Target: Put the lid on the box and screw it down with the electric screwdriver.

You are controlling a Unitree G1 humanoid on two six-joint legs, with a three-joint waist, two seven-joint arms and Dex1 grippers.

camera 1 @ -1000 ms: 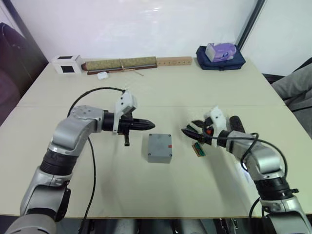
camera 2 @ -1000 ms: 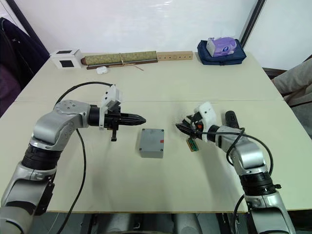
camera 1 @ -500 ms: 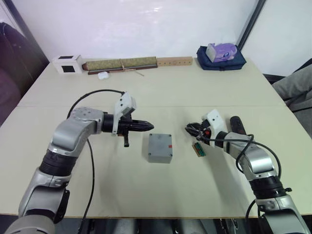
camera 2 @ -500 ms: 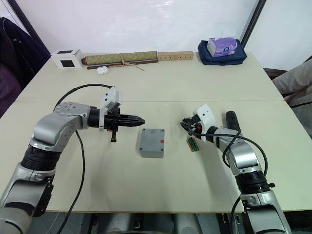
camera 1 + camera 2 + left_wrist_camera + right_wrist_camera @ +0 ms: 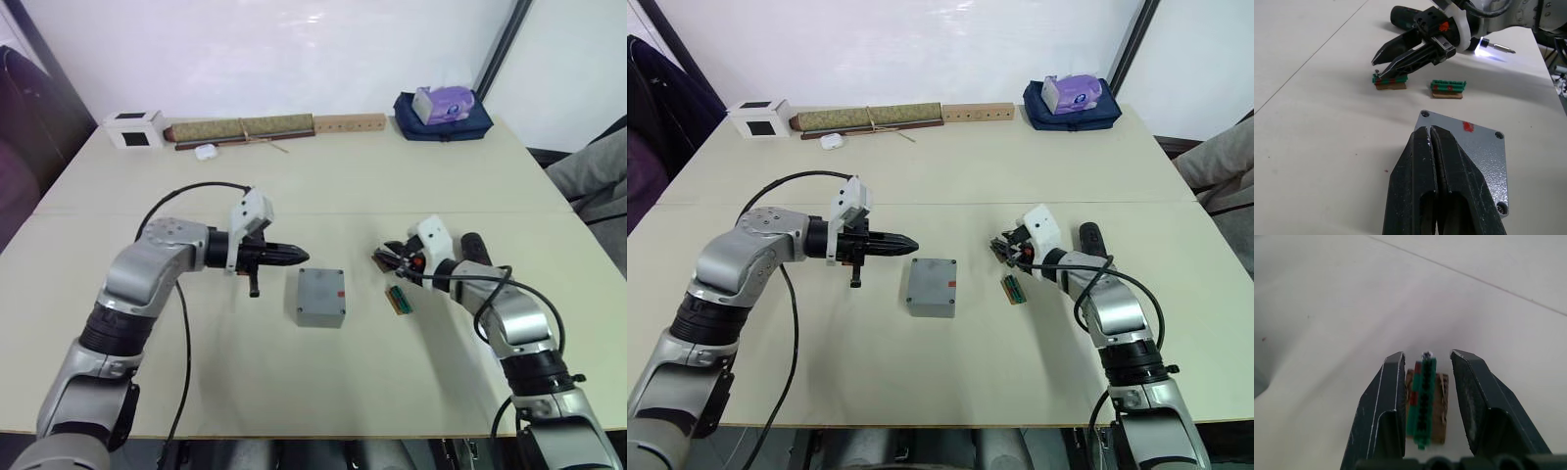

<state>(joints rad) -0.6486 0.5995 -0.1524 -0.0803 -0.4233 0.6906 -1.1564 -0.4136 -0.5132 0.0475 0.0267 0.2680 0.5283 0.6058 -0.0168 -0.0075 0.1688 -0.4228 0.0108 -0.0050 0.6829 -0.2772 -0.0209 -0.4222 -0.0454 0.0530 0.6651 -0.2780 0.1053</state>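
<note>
The grey box [image 5: 318, 317] stands mid-table with the lid [image 5: 322, 288] lying on top, red mark [image 5: 1467, 127] up and screw heads in its corners. My left gripper [image 5: 302, 256] is shut and empty, its tip just left of the box and pointing at it. To the box's right, my right gripper [image 5: 379, 258] is open over a small green circuit strip [image 5: 1422, 399], which shows between its fingers; whether they touch it, I cannot tell. A second strip [image 5: 1448, 88] lies beside it. The black electric screwdriver [image 5: 477, 250] lies behind my right wrist, its tip light [image 5: 1484, 46] on.
Along the far edge lie a white cube with a black face [image 5: 134, 128], a long rolled mat [image 5: 242, 128], a wooden bar [image 5: 350, 123] and a blue bag with a purple pack [image 5: 443, 108]. A person's sleeve [image 5: 593, 166] is at the right edge.
My right gripper has drawn back slightly from the box over the last second. The left arm, the box and the lid have stayed put.
</note>
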